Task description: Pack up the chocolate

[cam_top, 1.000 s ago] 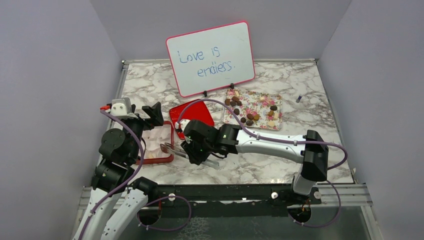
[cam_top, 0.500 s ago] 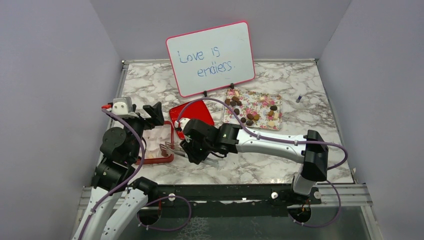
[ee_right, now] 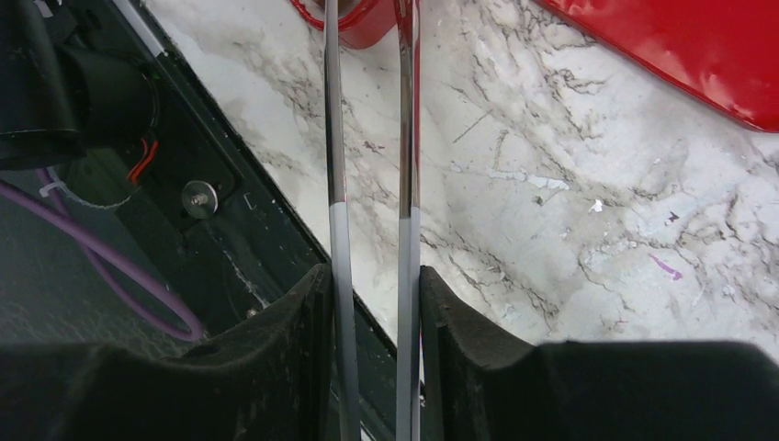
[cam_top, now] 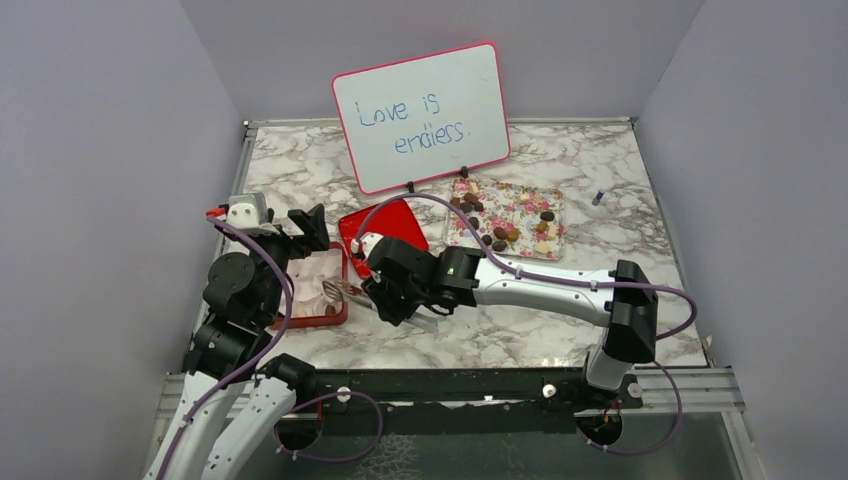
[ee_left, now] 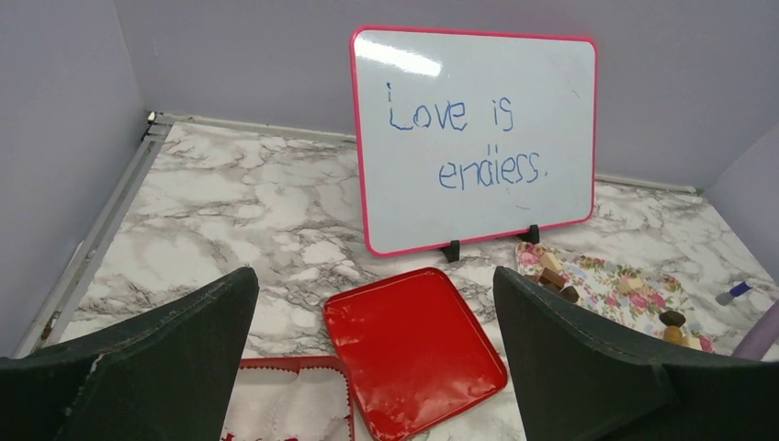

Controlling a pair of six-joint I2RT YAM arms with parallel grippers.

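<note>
A pair of metal tongs [ee_right: 407,138] is clamped by the right gripper [ee_right: 372,294], while the left gripper [ee_left: 372,280] is spread wide, empty.

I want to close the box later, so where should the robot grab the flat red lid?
Probably by its rim. The red lid lies flat on the marble table and looks too wide to span, so only an edge fits between fingers. Come from the near left side, where the open left gripper faces it; the right gripper is shut on the tongs.
</note>
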